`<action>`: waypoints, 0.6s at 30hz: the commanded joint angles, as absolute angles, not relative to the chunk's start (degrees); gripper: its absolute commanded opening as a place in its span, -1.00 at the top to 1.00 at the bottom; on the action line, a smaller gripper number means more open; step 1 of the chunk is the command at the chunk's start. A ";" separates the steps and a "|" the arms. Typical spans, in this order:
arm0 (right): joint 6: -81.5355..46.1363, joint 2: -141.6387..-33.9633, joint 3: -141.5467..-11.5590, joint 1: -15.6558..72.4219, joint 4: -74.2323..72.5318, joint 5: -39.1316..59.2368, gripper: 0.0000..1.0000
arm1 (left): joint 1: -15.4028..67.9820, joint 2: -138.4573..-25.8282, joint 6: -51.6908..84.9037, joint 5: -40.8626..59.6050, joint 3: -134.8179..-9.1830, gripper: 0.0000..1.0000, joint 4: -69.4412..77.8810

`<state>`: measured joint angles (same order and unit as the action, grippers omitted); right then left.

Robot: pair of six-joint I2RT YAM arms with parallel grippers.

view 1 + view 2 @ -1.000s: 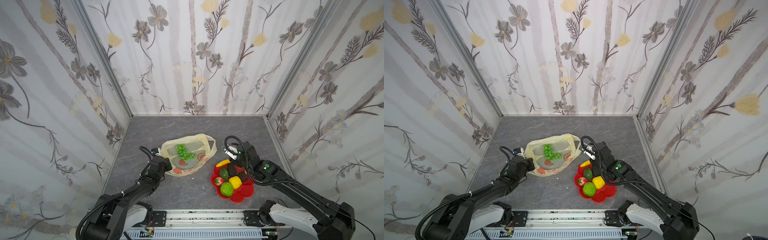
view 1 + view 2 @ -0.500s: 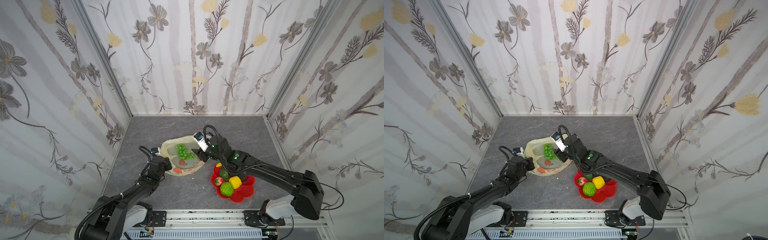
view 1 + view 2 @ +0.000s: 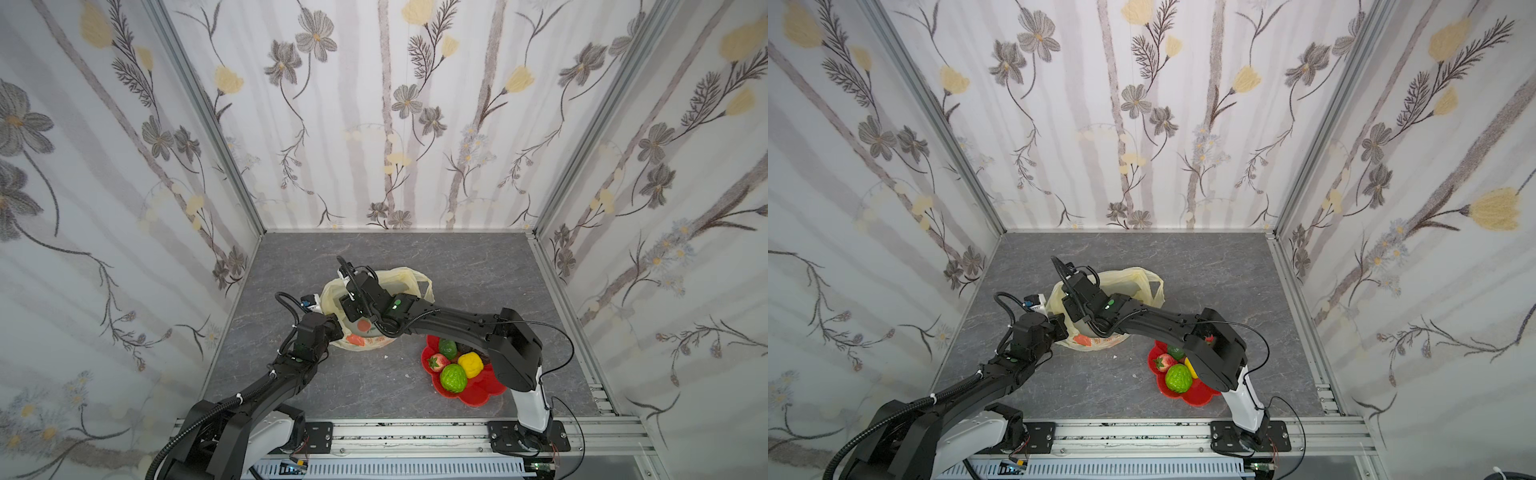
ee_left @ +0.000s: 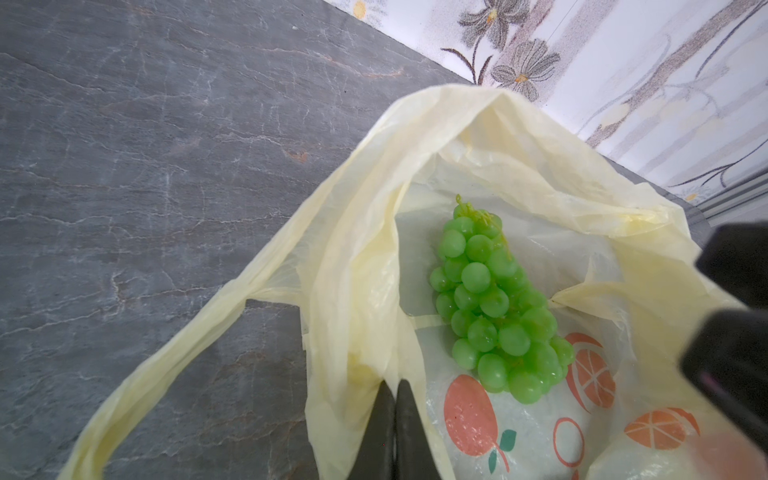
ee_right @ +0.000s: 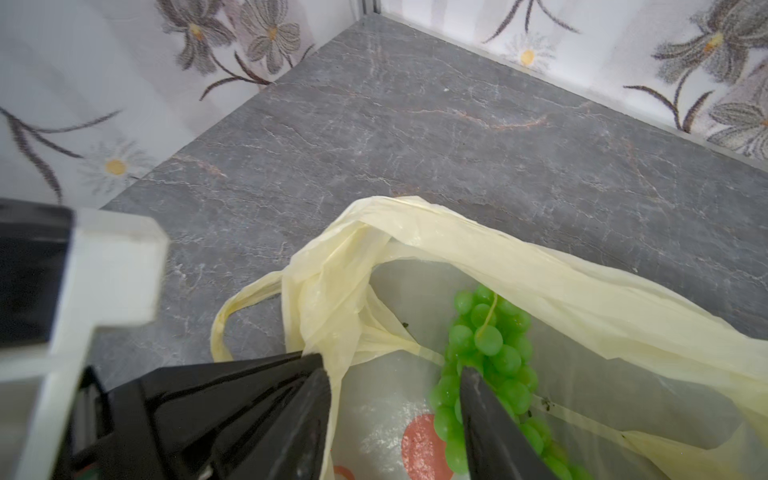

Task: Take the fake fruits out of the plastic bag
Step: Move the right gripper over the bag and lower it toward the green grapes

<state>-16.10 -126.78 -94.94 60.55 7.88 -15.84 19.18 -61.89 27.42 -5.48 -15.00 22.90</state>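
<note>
The pale-yellow plastic bag (image 3: 411,279) lies open on the grey floor in both top views, its mouth held up. My left gripper (image 4: 394,386) is shut on the bag's near rim. A green grape bunch (image 4: 490,299) lies inside the bag on the printed bottom. My right gripper (image 5: 395,374) is above the mouth with its jaws part open. Both fingers hover above the bag and the grapes (image 5: 490,345), with nothing between them. A bumpy green fruit (image 3: 453,377), a lobed yellow fruit (image 3: 470,365), a strawberry (image 3: 438,362) and an avocado (image 3: 448,348) lie outside the bag.
Those fruits sit in a red flower-shaped dish (image 3: 478,397) at the front right, partly under my right arm. Flowered walls close in the floor on three sides, and a metal rail (image 3: 415,432) runs along the front. The left arm's white camera mount (image 5: 104,270) stands close beside the right gripper.
My right arm has swung left from above the red dish to the bag and brought its jaws above the mouth, over the grapes. The left gripper has kept its hold on the rim.
</note>
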 commanded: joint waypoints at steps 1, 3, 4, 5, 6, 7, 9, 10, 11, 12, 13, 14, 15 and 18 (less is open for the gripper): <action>-18.84 -129.32 -97.80 59.72 9.07 -20.01 0.00 | 19.20 -61.79 27.69 -4.49 -14.90 1.00 25.18; -19.29 -131.03 -99.44 58.94 9.68 -19.92 0.02 | 19.16 -61.72 27.71 -4.26 -14.82 1.00 25.31; -19.50 -132.15 -100.81 58.43 10.47 -19.61 0.03 | 19.18 -61.66 27.68 -4.14 -14.80 1.00 25.31; -19.59 -133.18 -102.25 57.97 11.22 -19.44 0.04 | 19.20 -61.55 27.68 -4.13 -14.74 1.00 25.38; -19.60 -134.22 -103.53 57.62 11.93 -19.15 0.05 | 19.16 -61.45 27.75 -4.13 -14.60 1.00 25.39; -19.60 -135.01 -104.48 57.36 12.35 -19.22 0.05 | 19.17 -61.44 27.70 -4.06 -14.60 1.00 25.43; -19.59 -136.25 -105.85 56.80 12.78 -19.18 0.05 | 19.18 -61.52 27.71 -4.08 -14.60 1.00 25.48; -19.75 -136.84 -106.59 56.46 13.20 -18.78 0.05 | 19.16 -61.52 27.69 -4.03 -14.55 1.00 25.48; -19.92 -137.11 -106.93 56.21 13.47 -18.51 0.06 | 19.16 -61.52 27.69 -4.04 -14.61 1.00 25.54; -20.03 -137.42 -107.12 56.00 13.46 -18.09 0.07 | 19.20 -61.61 27.73 -4.06 -14.59 1.00 25.53; -20.04 -137.70 -107.27 55.90 13.47 -17.81 0.08 | 19.15 -61.63 27.77 -4.09 -14.63 1.00 25.55; -19.95 -138.03 -107.53 55.81 13.64 -17.57 0.08 | 19.21 -61.75 27.74 -4.05 -14.59 1.00 25.58; -19.95 -138.43 -107.99 55.65 14.02 -17.01 0.10 | 19.16 -61.81 27.74 -4.05 -14.67 1.00 25.58; -20.36 -139.17 -108.51 55.50 14.59 -15.63 0.17 | 19.19 -61.83 27.65 -4.13 -14.71 1.00 25.63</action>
